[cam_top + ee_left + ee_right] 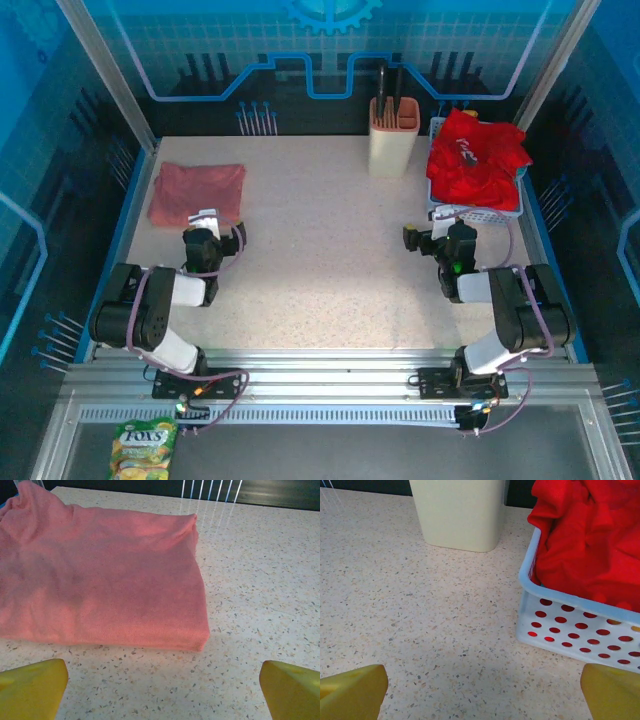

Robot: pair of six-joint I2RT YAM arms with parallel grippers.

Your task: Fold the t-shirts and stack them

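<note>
Nearest the lens: one sweets bag (145, 447), lying in front of the arm bases, bottom left.

Left pincer (162, 692): released, jaws wide, nothing between them. It hovers low over the tabletop (320, 270), just short of the pink shirt's near edge.

Pink shirt (100, 580): far-left part of the tabletop, already a flat rectangle of several layers with a tidy near-right corner. The far-left end looks slightly rumpled.

Holder (393, 135): cream, upright at the back centre, dark handles sticking out. It stands just left of the basket.

Right pincer (482, 692): released, jaws wide, empty. It points at the near-left corner of the basket (560, 622).

Red shirt (590, 540): crumpled heap in the basket at back right, spilling over the rim.

Count: shirts 2 (pink 1, red 1); basket 1; holder 1; sweets bag 1.

Handling (judgement): both shirts are light, limp and non-slip, and will sag and bunch when lifted. Red: pinch a raised ridge on top of the heap, lift clear of the rim, then spread flat. Pink: take the near folded edge, catching all layers, or the fold may open.
</note>
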